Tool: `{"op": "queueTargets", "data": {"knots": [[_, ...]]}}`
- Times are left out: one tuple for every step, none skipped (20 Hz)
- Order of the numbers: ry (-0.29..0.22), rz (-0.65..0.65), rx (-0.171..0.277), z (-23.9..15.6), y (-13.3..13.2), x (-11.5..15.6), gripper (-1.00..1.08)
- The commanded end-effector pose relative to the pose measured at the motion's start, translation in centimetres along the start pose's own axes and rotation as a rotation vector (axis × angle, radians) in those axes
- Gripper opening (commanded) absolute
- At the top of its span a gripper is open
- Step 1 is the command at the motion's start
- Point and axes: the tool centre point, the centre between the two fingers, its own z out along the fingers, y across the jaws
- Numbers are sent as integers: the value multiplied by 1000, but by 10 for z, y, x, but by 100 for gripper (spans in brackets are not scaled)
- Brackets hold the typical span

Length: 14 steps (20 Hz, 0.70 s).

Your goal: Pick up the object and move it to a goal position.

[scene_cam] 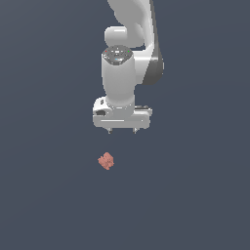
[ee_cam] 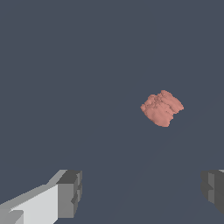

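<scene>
The gripper (scene_cam: 122,131) hangs in the middle of the exterior view with its jaws spread wide and nothing between them, ready for descent. The object (scene_cam: 106,161) lies below it, slightly left, apart, so it seems not yet aligned.

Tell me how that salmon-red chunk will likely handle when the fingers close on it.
The salmon-red chunk looks blocky, so it probably won't roll. Its bumpy, ridged surface may give uneven contact, so it could twist slightly as it is squeezed. It looks narrower than the open gripper, so it should fit between the fingers. Stiffness and weight cannot be judged.
</scene>
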Motion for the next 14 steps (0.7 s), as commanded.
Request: {"op": "queueTargets", "data": {"knots": [[0, 0, 0, 0, 0, 0, 100], [0, 0, 0, 0, 0, 0, 100], [1, -1, 1, -1, 0, 0, 100], [3, -2, 2, -2, -1, 0, 100], [5, -5, 3, -4, -1, 1, 100], [8, -7, 5, -5, -2, 1, 100], [10, -10, 6, -7, -2, 1, 100], [12, -13, 7, -8, -3, 2, 100], [13, -15, 8, -9, -3, 2, 100], [13, -16, 8, -10, -3, 2, 100], [13, -16, 8, -10, -3, 2, 100], [12, -15, 8, -9, -3, 2, 100], [12, -12, 8, -9, -3, 2, 100], [12, -7, 8, -8, -2, 2, 100]]}}
